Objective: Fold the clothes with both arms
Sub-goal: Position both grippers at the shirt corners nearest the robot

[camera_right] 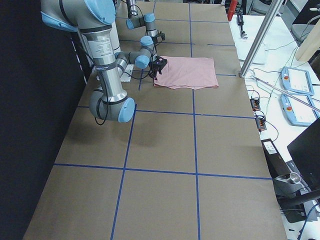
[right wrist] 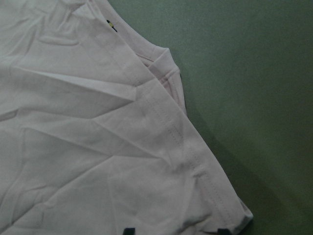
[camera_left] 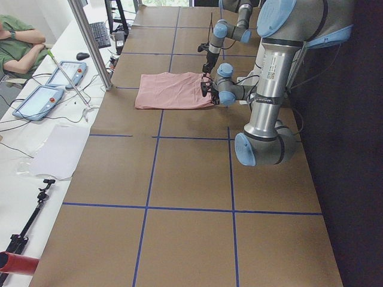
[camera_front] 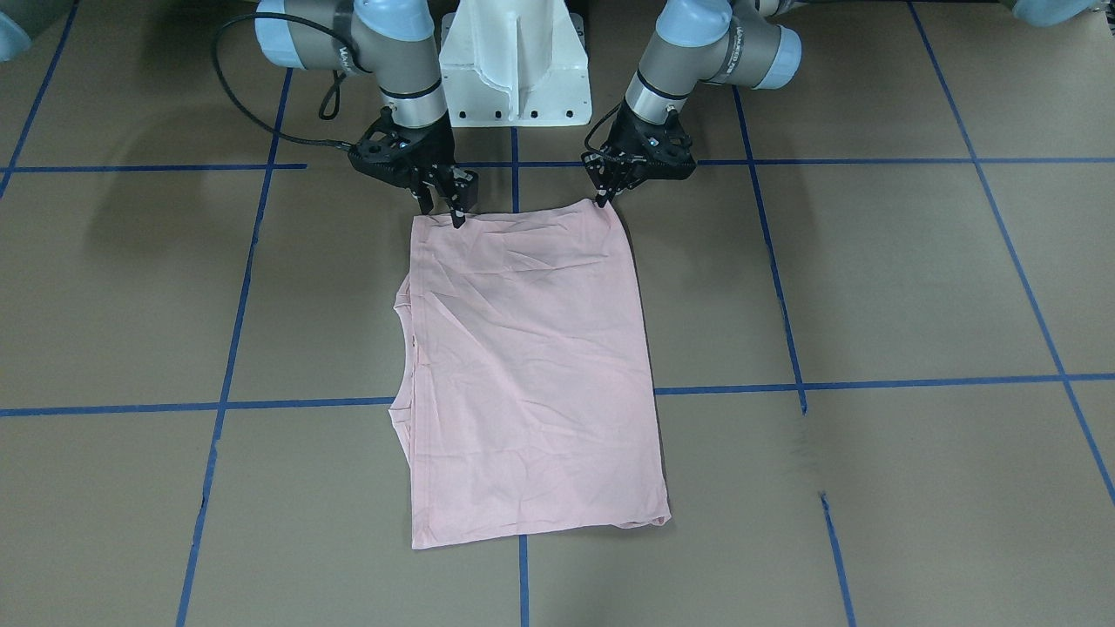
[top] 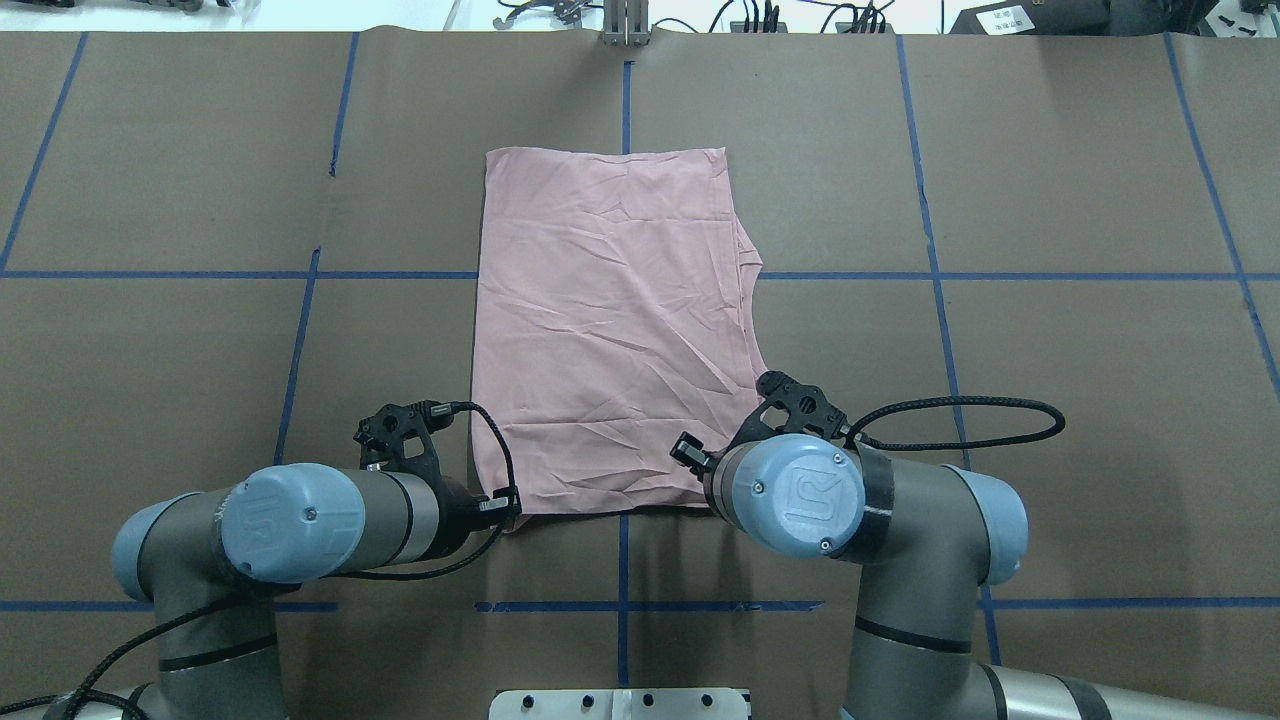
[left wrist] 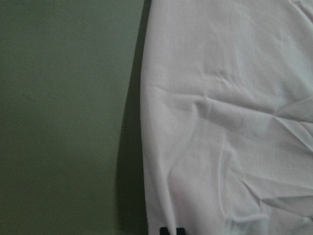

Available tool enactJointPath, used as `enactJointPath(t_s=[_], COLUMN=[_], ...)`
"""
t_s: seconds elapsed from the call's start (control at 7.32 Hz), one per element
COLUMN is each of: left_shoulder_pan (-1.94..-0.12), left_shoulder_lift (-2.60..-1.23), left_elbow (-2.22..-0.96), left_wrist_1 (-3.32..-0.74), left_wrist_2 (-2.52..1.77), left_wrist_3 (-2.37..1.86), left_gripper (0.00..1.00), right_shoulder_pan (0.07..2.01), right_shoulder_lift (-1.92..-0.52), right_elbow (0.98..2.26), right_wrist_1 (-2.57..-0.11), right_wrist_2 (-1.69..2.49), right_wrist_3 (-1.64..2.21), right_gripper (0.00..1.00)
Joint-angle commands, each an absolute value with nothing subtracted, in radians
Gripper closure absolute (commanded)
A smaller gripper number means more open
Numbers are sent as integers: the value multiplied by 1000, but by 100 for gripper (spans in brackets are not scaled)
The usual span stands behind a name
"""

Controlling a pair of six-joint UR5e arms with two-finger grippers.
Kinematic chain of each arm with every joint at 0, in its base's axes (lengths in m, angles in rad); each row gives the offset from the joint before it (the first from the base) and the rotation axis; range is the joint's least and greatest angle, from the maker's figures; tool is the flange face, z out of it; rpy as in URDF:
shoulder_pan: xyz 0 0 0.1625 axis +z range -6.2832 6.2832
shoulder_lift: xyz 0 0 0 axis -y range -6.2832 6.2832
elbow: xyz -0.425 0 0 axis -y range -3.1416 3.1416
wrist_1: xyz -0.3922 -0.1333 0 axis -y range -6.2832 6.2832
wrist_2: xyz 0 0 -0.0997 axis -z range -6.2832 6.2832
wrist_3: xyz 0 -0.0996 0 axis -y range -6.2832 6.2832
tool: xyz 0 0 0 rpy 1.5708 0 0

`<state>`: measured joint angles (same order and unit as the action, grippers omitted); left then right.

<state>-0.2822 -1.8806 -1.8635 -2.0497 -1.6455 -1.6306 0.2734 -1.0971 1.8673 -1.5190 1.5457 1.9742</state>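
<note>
T-shirt (camera_front: 531, 366) lies flat on the brown tabletop (camera_front: 871, 287), folded into a long shape with its plain pink side up. It sits in the middle, close to the robot. The left gripper (camera_front: 602, 202) is at one near corner, and its fingers are pinched together on the cloth. The right gripper (camera_front: 444, 212) is at the other near corner. Its fingers are spread apart, with the shirt's edge between them.
</note>
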Motion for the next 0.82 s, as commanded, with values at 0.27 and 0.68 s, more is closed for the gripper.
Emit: enactJointPath(t_s=[0.27,0.68], left_shoulder_pan=[-281,-282], left_shoulder_lift=[-1884,-1884], left_elbow=[-1864,-1865], left_wrist_1=[-2051,-2051], left_wrist_2=[-1646,-1644], left_wrist_3=[-1631,-1631], left_gripper=[100,100], right_shoulder_pan=[241,245], right_shoulder_lift=[-1051,-1025], right_elbow=[1823,1773], right_wrist_1=[-1575,-1585], right_wrist_2=[1500,1479], right_wrist_3=[1988,1986], right_gripper=[36,36])
